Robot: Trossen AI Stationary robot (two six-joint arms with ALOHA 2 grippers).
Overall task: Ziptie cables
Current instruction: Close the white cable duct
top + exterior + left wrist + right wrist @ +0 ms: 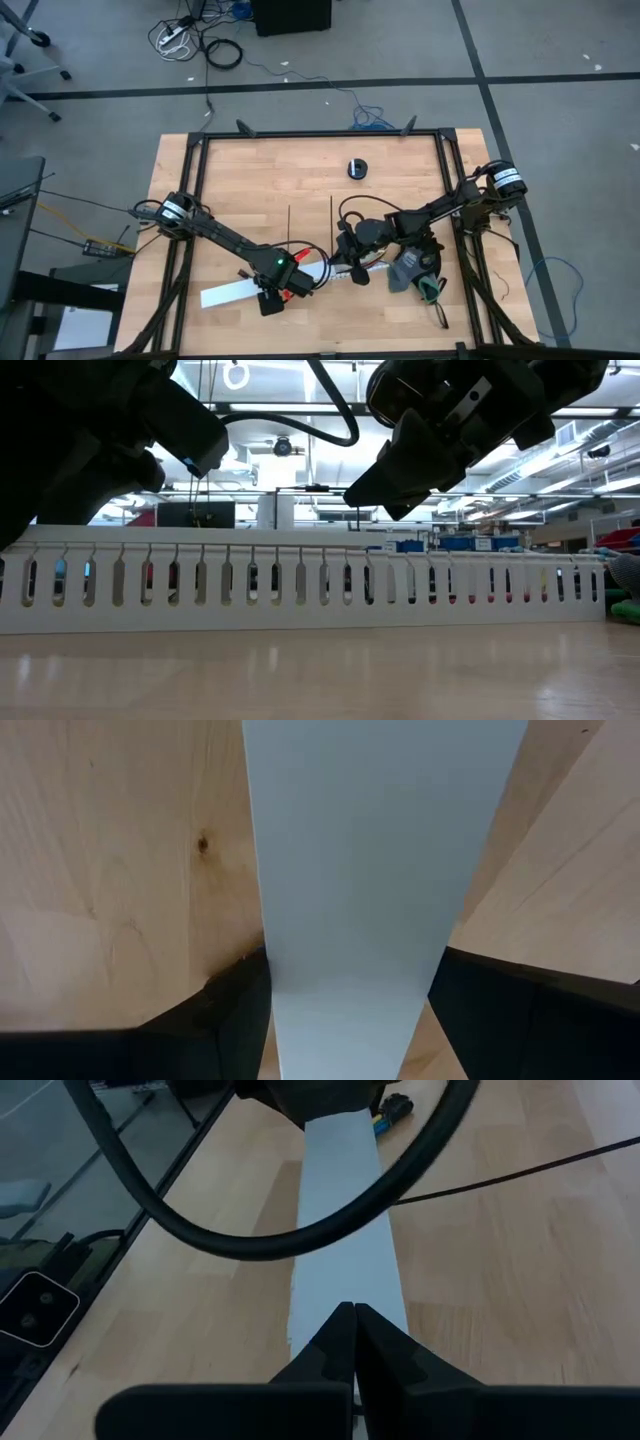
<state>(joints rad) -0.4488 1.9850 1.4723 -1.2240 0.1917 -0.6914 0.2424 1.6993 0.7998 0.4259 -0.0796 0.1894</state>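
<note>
Left tool (345,1020) straddles the white channel (370,870), fingers flanking both its sides. Right tool (352,1342) hovers pinched tight over the channel's other end, holding nothing.

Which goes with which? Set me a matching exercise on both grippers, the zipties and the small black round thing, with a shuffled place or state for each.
1. left gripper
2. right gripper
3. zipties
4. black round thing

A. alone near the far edge of the table
B. fingers pressed together, empty, over the white channel
C. standing up from the white channel
D. closed on the white channel's two sides

Pairs: 1-D, 2-B, 3-C, 4-A
</note>
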